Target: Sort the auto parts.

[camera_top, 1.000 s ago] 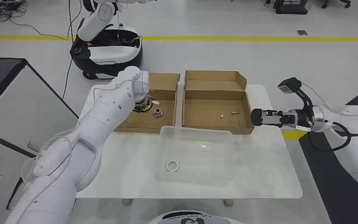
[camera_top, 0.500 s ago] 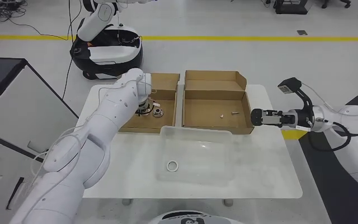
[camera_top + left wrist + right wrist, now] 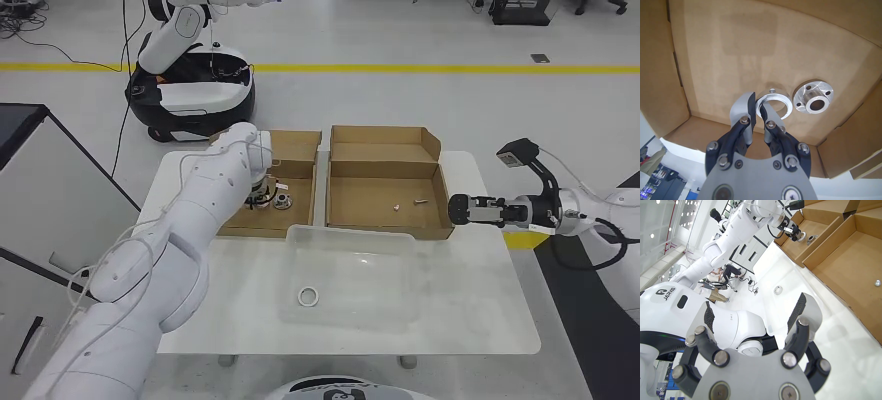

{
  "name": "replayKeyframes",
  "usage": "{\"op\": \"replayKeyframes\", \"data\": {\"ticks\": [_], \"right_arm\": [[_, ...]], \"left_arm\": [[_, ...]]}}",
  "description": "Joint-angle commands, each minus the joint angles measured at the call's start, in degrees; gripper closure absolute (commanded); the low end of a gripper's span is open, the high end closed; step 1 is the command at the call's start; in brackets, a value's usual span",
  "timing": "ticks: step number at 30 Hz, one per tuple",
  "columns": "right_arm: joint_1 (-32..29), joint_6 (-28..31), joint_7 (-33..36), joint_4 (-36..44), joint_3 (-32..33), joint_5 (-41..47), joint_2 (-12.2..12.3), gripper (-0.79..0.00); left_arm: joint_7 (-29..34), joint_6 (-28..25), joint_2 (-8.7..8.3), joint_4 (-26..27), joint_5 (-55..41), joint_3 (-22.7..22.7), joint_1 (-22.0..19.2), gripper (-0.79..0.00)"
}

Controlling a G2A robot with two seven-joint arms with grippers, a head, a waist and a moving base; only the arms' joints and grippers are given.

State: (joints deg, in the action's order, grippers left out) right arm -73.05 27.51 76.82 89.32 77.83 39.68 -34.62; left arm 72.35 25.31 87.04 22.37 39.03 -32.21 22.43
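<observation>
Cardboard left box (image 3: 745, 47) holds my left gripper (image 3: 758, 108), pinched on the wall of a metal ring (image 3: 775, 94) with one finger inside and one outside, just beside a flanged hub (image 3: 810, 96), while I see the right gripper (image 3: 754, 309) spread wide at the right side of the table (image 3: 470, 290)

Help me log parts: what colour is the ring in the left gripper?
The ring is bare silver metal, clearest in the left wrist view.

Pale grey floor (image 3: 400, 30) with a yellow line (image 3: 400, 68) beyond the white table (image 3: 470, 295).
</observation>
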Motion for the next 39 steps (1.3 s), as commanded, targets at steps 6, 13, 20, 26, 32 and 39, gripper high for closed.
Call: {"op": "replayKeyframes", "data": {"ticks": [6, 13, 20, 26, 32, 39], "right_arm": [[0.00, 0.00, 0.00, 0.00, 0.00, 0.00, 0.00, -0.785], [0.00, 0.00, 0.00, 0.00, 0.00, 0.00, 0.00, -0.785], [0.00, 0.00, 0.00, 0.00, 0.00, 0.00, 0.00, -0.785], [0.00, 0.00, 0.00, 0.00, 0.00, 0.00, 0.00, -0.785], [0.00, 0.00, 0.00, 0.00, 0.00, 0.00, 0.00, -0.785], [0.00, 0.00, 0.00, 0.00, 0.00, 0.00, 0.00, -0.785]], "left_arm": [[-0.77, -0.47, 1.25, -3.19, -0.36, -0.21, -0.91, -0.240], [-1.14, -1.25, 2.03, -5.38, -1.15, -0.91, -2.00, -0.302], [-1.90, -2.72, 2.11, -6.16, -1.56, -1.86, -3.57, -0.751], [-1.32, -5.05, 1.66, -4.42, -1.54, -2.71, -4.85, -0.785], [-0.09, -6.86, 1.11, -2.32, -1.71, -3.42, -5.22, -0.785], [-0.09, -6.86, 1.11, -2.32, -1.71, -3.42, -5.22, -0.785]]}}
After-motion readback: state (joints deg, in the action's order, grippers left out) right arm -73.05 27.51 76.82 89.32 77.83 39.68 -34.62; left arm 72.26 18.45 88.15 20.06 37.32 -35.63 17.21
